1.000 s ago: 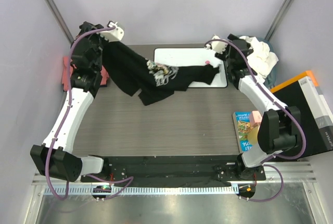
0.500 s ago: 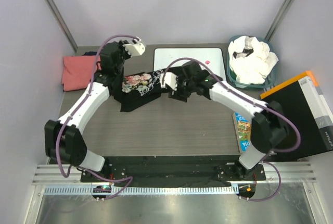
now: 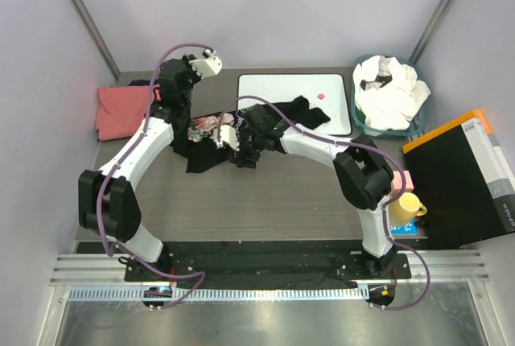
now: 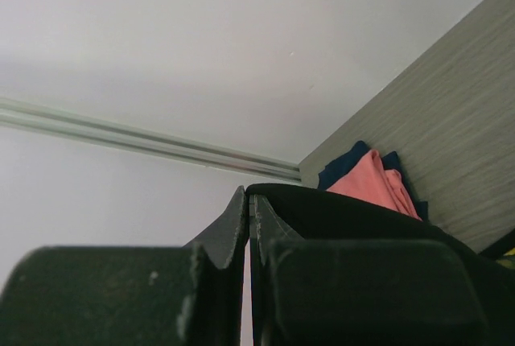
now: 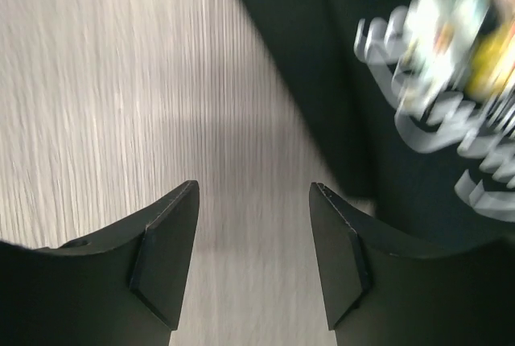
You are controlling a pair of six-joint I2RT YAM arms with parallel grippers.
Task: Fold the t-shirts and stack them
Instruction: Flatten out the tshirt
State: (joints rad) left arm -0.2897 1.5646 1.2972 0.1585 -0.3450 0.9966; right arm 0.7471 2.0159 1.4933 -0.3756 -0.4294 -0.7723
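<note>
white script on black t-shirt (image 5: 322, 56), blurred, unreadable

black t-shirt (image 5: 322, 40) blurred, print unreadable (right wrist)

Lab test cell: blank white walls (image 3: 265, 8), aluminium framing (image 3: 451, 268), grey worktable (image 3: 265, 201)

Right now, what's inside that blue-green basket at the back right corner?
The basket holds a crumpled heap of white t-shirts, spilling over its rim. How many there are, and anything beneath them, is covered by the heap.
</note>
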